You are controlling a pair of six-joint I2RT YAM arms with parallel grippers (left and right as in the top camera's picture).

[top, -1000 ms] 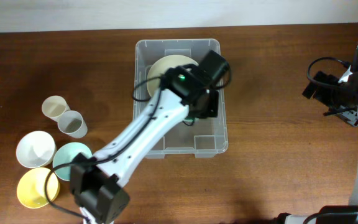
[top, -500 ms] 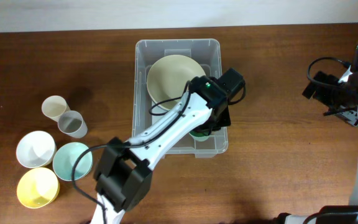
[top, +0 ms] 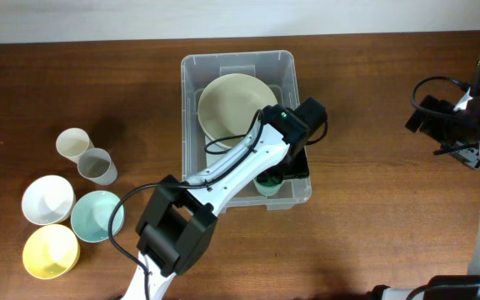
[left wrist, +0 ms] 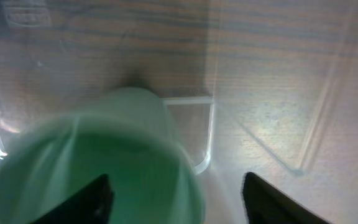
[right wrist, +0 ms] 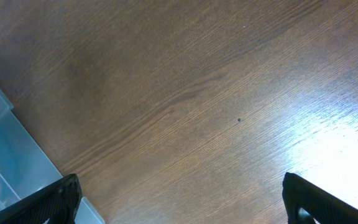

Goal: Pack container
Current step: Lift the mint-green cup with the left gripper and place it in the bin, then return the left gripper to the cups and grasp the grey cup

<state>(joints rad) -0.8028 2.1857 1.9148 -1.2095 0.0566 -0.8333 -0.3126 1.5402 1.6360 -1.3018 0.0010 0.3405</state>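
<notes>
The clear plastic container (top: 192,108) stands at the middle of the table with a large cream bowl (top: 233,104) in its far half. A green cup (top: 266,184) stands upright in its near right corner. My left gripper (top: 288,169) reaches down into that corner. In the left wrist view the green cup (left wrist: 104,155) fills the lower left, and my left gripper (left wrist: 176,190) is open, one finger over the cup's mouth and the other outside its wall. My right gripper (right wrist: 179,199) is open over bare wood, right of the container's corner (right wrist: 2,155).
On the left of the table stand two small cups (top: 73,143) (top: 97,166). Nearer the front are a white bowl (top: 47,200), a mint bowl (top: 97,215) and a yellow bowl (top: 50,250). The right arm (top: 457,117) hangs at the right edge.
My left gripper came down from beside the cream bowl into the container's near right corner with the green cup, then its jaws opened. The right arm has not moved.
</notes>
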